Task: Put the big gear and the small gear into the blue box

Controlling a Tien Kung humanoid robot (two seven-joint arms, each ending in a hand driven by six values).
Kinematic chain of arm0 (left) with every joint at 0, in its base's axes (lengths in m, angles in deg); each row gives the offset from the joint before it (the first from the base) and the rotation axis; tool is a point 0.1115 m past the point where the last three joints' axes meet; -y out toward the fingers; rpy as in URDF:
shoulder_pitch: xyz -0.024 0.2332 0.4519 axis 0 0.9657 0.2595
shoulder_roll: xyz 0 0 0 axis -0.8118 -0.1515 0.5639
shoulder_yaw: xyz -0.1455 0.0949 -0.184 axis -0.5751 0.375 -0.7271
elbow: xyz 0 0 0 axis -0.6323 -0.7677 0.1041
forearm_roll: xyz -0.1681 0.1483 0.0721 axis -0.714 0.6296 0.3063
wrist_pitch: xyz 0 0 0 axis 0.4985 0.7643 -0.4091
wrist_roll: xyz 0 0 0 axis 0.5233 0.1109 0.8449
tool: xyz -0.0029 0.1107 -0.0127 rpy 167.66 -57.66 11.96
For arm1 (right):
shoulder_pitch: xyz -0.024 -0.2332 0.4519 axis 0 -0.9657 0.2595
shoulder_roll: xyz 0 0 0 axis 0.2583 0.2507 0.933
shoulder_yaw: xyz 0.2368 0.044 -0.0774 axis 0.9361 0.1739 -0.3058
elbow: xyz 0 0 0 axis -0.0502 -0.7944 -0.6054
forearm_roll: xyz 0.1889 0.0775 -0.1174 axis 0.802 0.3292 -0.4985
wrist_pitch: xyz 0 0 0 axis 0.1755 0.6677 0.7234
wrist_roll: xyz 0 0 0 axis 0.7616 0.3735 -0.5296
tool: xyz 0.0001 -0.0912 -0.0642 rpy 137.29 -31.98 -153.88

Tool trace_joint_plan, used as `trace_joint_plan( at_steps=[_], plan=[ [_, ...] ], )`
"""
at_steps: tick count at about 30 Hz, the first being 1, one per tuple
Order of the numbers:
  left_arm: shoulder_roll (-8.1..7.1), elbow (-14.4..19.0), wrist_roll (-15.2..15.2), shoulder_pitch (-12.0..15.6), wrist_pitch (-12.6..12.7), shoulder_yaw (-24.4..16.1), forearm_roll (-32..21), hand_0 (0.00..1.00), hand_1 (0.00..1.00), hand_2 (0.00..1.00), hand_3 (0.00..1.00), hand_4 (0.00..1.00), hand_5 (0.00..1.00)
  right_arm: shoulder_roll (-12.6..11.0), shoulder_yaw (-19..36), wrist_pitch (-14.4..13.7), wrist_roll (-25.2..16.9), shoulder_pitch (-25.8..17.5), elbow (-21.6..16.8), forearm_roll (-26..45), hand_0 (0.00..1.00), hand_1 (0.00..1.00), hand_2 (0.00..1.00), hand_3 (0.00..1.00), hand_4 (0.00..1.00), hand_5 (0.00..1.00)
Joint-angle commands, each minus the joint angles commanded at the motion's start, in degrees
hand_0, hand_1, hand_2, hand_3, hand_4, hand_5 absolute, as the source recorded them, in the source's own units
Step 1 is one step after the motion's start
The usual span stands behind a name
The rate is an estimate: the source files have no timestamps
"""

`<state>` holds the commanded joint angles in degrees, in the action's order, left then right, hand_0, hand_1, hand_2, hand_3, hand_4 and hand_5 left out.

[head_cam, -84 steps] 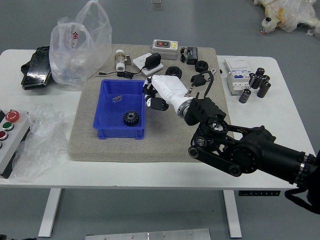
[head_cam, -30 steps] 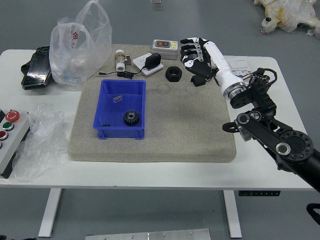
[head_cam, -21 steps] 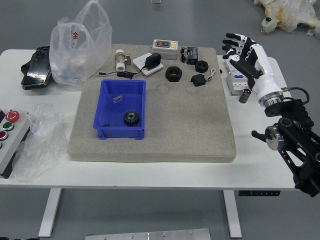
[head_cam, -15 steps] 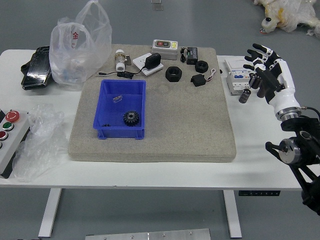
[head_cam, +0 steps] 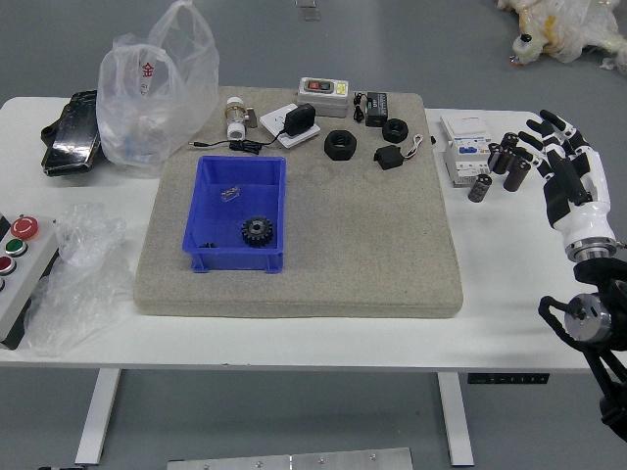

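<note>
The right hand hangs well to the right of the blue box, fingers spread wide, holding nothing. Inside the blue box, the big gear lies toward the near right corner, the small gear toward the near left.

At the right, the robot's right hand has black fingers with pale sections and a white shell inset with black, above a smooth white cuff, a silvery wrist ring and a glossy black arm bearing a round grey metal disc.
</note>
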<state>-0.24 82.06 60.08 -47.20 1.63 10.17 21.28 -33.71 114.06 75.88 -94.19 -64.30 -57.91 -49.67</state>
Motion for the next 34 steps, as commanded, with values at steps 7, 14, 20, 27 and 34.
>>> trace_joint_plan(
  at_steps=[7, 14, 20, 27, 34],
  plan=[
    [-0.03, -0.1, -0.9, -0.2, 0.0, 1.7, -1.6, 0.652, 0.602, 0.572, 0.683, 0.668, 0.355, -0.2, 2.6, 0.0, -0.1, -0.5, -0.3, -0.1, 0.609, 0.651, 0.662, 0.668, 0.651, 0.346],
    [-0.10, -0.2, -0.8, -0.2, 0.0, 1.5, -1.5, 0.652, 0.603, 0.571, 0.684, 0.668, 0.354, -0.2, 3.6, 0.1, -0.1, -0.7, -0.5, -0.2, 0.633, 0.652, 0.661, 0.666, 0.652, 0.345],
    [-0.13, -0.2, -1.0, -0.3, 0.1, 1.9, -1.9, 0.652, 0.602, 0.572, 0.684, 0.668, 0.353, -0.1, 4.0, 0.2, -0.2, -0.9, -0.6, -0.4, 0.638, 0.651, 0.661, 0.666, 0.651, 0.344],
    [-0.19, -0.2, -0.9, -0.3, 0.0, 1.8, -1.9, 0.652, 0.603, 0.572, 0.685, 0.669, 0.356, -0.1, 4.6, 0.2, -0.2, -1.1, -0.8, -0.6, 0.640, 0.650, 0.661, 0.666, 0.651, 0.344],
    [-0.40, -0.2, -1.0, -0.7, -0.1, 2.0, -1.8, 0.652, 0.603, 0.572, 0.685, 0.669, 0.356, 0.0, 5.3, 0.1, -0.2, -1.1, -0.8, -0.8, 0.640, 0.650, 0.661, 0.666, 0.651, 0.344]
  ],
)
